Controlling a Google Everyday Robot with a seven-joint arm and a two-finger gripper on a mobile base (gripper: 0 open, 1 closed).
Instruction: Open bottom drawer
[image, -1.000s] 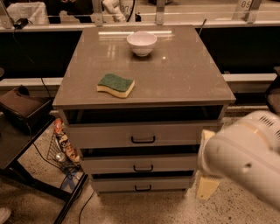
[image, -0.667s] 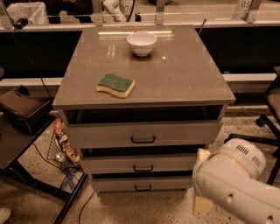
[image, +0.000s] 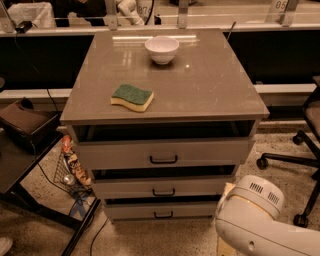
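The bottom drawer (image: 162, 210) is the lowest and slimmest of three grey-beige fronts on the cabinet, with a small black bar handle (image: 163, 215). Its front sits about level with the drawers above and its inside does not show. My white arm housing (image: 255, 220) fills the lower right corner, beside the cabinet's right side. The gripper (image: 226, 191) is mostly hidden behind it. Only a beige bit shows, next to the right end of the bottom drawer and apart from the handle.
The middle drawer (image: 162, 187) and top drawer (image: 162, 154) sit above. A white bowl (image: 161, 49) and a green-yellow sponge (image: 132, 97) lie on the cabinet top. An office chair base (image: 295, 160) stands at the right, and a wire basket (image: 70, 170) and a dark table (image: 20, 165) at the left.
My arm has dropped lower and come a little nearer the cabinet's lower right corner. The drawers, bowl and sponge have not moved.
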